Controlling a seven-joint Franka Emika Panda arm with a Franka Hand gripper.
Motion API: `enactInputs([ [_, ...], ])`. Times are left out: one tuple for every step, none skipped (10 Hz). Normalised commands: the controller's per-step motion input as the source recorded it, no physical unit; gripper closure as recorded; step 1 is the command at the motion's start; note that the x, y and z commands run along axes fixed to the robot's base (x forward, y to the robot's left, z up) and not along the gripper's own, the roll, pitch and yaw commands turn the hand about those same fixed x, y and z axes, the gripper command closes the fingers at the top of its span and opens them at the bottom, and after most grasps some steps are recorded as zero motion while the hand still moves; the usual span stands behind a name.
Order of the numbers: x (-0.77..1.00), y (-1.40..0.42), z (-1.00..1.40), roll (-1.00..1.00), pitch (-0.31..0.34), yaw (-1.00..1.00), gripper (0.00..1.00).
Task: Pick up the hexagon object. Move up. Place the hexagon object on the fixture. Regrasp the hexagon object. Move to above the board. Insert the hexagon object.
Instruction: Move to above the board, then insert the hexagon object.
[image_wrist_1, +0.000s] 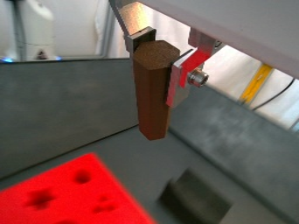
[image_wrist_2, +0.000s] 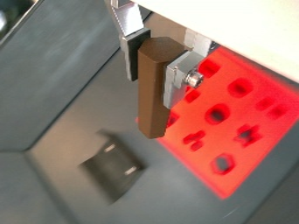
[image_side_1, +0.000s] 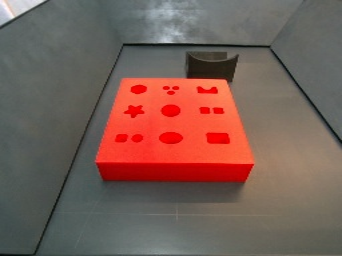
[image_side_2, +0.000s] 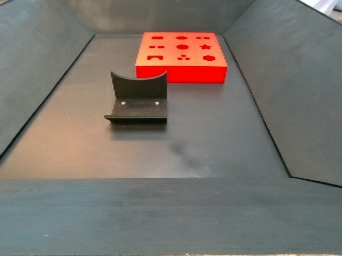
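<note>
stage: pick done, lifted | gripper (image_wrist_1: 160, 54) jaws clamping the hexagon object (image_wrist_1: 151, 92), hanging upright high above floor | fixture (image_side_2: 136, 98) sitting bare, placing pending | board (image_side_1: 174, 128) insertion pending

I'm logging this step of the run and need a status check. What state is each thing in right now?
End effector: shut on the hexagon object, raised above the floor, seen only in both wrist views.
Hexagon object: held upright between the fingers, clear of everything below.
Fixture: standing on the floor, notch empty.
Board: flat on the floor, cut-outs all empty.
</note>
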Motion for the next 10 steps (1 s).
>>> enactInputs([
  [-0.56,-1.00,0.20,-1.00,-0.010,-0.10,1.00],
  [-0.47,-0.81,0.16,-1.00,-0.015,-0.10,1.00],
  [-0.27,-0.40,0.07,-1.00,-0.015,-0.09,1.00],
  [-0.16,-0.22,0.04,-0.91,-0.008,-0.08,1.00],
  [-0.10,-0.09,0.02,-0.61,-0.009,-0.04,1.00],
  [-0.07,-0.06,0.01,-0.42,-0.021,-0.03,1.00],
  [-0.05,-0.02,0.01,-0.24,-0.017,-0.01,1.00],
  [0.03,-0.01,0.00,0.00,0.000,0.00,1.00],
  [-0.83,0.00,-0.31,0.00,-0.190,-0.23,1.00],
  [-0.35,0.55,-0.59,-0.04,-0.046,0.18,1.00],
])
